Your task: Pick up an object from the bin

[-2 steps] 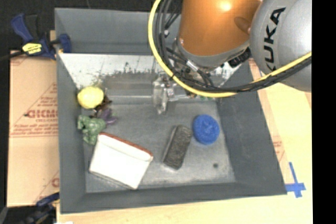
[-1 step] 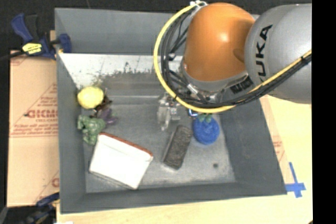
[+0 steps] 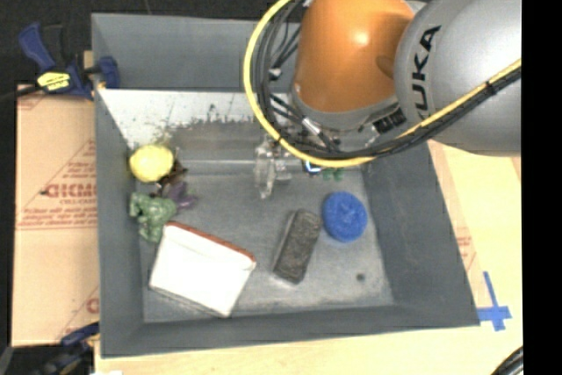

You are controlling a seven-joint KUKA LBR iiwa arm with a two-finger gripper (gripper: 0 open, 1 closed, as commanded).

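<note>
Camera view: we're looking down into the grey bin (image 3: pixel 413 228), arm reaching in from the right.
Front left: a white box with a red edge (image 3: pixel 200 270) lies flat, corner towards us.
Front middle: a dark grey block (image 3: pixel 297 246) lies flat on the floor, apart from everything else.
Block's long axis: it runs front to back, with the far end leaning a little right.
Beside it: a blue ball (image 3: pixel 344 216) sits just right of the block's far end.
Left side: a green figure (image 3: pixel 154 213), then a yellow ball (image 3: pixel 151 162) behind it.
Hand (image 3: pixel 272 176): hangs over bare floor just behind the block. I can't tell whether it's released or clenched, and nothing shows in it.
Likely target: the block, I'd say, being nearest.
Doing it well: come forward, line up across the block's narrow width, and drop straight down clear of the blue ball.
</note>
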